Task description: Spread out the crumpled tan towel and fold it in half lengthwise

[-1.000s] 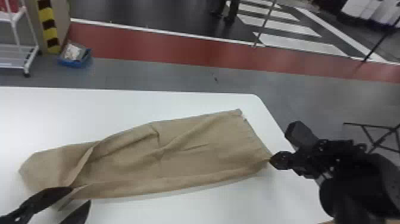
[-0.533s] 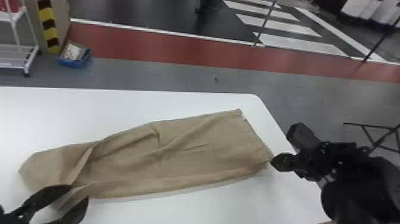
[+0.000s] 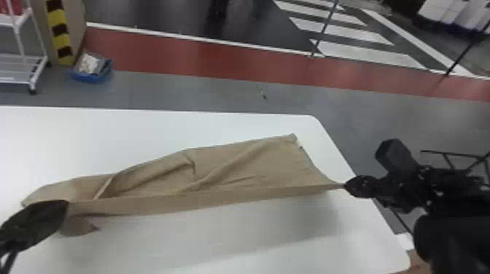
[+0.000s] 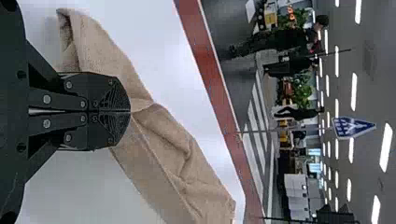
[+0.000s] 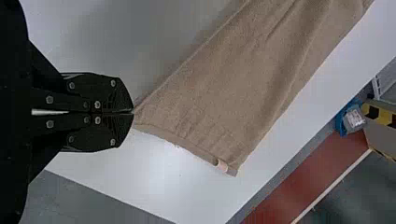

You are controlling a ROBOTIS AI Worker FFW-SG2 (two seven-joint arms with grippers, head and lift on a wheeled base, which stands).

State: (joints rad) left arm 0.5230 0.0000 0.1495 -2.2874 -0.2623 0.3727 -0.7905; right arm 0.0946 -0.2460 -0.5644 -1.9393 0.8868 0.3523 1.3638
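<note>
A white wheeled rack (image 3: 22, 69) stands leftmost, then a yellow-and-black striped post (image 3: 60, 32) and a blue bin (image 3: 91, 77). The left gripper (image 3: 65, 208) pinches the tan towel (image 3: 233, 167), stretched over the white table (image 3: 146, 127), its near edge raised. Beyond lie red flooring (image 3: 204, 54) and a crosswalk (image 3: 364, 51); rightmost, the right gripper (image 3: 346, 186) pinches a towel corner.

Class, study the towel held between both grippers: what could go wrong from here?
The right gripper pinches just a corner of the towel, so it might slip free. Creases across the middle could get trapped in the fold. Beyond the left gripper, the loose end is curled and may tuck under.
</note>
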